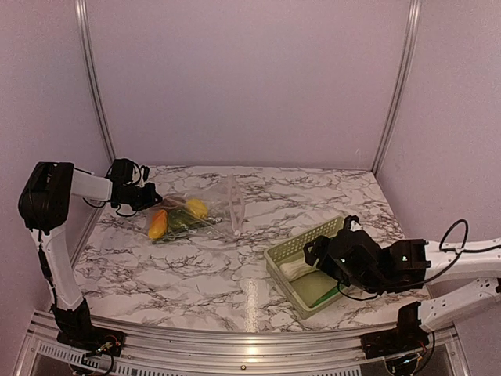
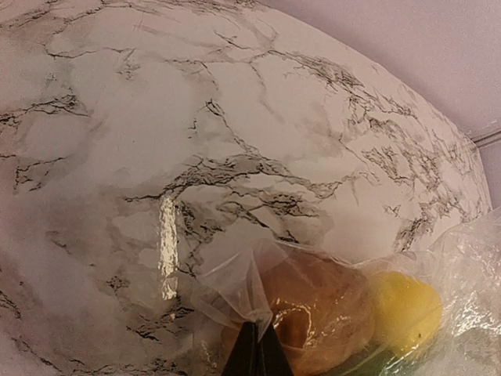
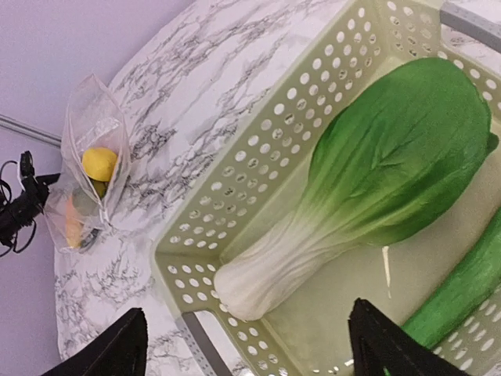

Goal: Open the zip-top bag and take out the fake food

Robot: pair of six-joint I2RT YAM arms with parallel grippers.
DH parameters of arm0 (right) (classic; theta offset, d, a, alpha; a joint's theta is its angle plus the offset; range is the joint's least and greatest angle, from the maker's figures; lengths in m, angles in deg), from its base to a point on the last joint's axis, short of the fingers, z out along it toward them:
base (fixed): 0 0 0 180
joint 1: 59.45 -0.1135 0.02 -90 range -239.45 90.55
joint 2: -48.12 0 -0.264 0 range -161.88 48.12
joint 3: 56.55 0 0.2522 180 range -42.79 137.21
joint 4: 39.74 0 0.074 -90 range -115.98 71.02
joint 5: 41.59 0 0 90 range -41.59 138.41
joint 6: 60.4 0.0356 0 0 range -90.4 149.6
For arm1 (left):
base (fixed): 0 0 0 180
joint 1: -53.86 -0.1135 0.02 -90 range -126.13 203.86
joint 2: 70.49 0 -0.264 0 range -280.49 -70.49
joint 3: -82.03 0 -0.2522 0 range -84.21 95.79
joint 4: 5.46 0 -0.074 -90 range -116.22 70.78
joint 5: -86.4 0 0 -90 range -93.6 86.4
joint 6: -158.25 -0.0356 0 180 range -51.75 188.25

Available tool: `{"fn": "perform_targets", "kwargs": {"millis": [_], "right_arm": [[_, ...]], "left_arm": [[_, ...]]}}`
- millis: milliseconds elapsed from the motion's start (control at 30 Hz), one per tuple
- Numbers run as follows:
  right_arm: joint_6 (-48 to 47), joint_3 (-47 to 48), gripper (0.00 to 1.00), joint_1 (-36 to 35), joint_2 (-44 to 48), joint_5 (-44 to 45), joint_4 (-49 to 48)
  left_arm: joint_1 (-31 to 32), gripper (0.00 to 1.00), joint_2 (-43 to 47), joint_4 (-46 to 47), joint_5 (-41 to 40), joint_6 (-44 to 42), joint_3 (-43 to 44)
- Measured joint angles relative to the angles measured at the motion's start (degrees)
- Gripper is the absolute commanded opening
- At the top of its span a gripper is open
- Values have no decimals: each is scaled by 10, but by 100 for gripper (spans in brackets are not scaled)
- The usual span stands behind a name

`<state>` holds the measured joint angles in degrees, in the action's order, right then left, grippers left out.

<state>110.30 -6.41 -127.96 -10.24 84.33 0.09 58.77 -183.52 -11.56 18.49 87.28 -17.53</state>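
Note:
The clear zip-top bag [image 1: 205, 213] lies at the table's back left, its whitish zipper edge [image 1: 234, 205] standing up and gaping toward the right. Inside it I see a lemon [image 1: 196, 208], an orange-yellow fruit [image 1: 157, 225] and a brown potato [image 2: 313, 305]. My left gripper [image 2: 257, 338] is shut on a fold of the bag's film at its far-left end. The green-white bok choy [image 3: 376, 180] and a dark green cucumber [image 3: 462, 290] lie in the basket. My right gripper [image 3: 249, 325] hangs open just above the bok choy's white stem, holding nothing.
The pale yellow-green perforated basket [image 1: 283, 252] stands at the front right of the marble table [image 1: 235, 270]. Metal frame posts rise at both back corners, and a rail runs along the near edge. Black cables trail by the left wrist [image 1: 125, 172].

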Motion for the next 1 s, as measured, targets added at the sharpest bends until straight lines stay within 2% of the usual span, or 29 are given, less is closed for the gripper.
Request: {"fn": "perform_targets", "kwargs": {"millis": [167,233,400,500,667,833,1000], "right_arm": [[-166,24,94,39,-12,-12,-86],[-257,24,89,91,-9,-60,-146],[-418,50,76,221,-38,-195,-253],[-485,116,68,263,-112,-260,-280],[-568,241,57,284,-257,-374,-320],[-613,330,51,303,-382,-470,-330],[-644,420,40,329,-508,-546,-316]], "left_arm": [[-1,0,0,0,5,-1,0],[-2,0,0,0,9,-2,0],[-2,0,0,0,17,-2,0],[-3,0,-1,1,26,-3,0],[-3,0,-2,3,37,-5,0],[-3,0,-2,5,44,-6,0],[-3,0,-2,7,50,-7,0]]}}
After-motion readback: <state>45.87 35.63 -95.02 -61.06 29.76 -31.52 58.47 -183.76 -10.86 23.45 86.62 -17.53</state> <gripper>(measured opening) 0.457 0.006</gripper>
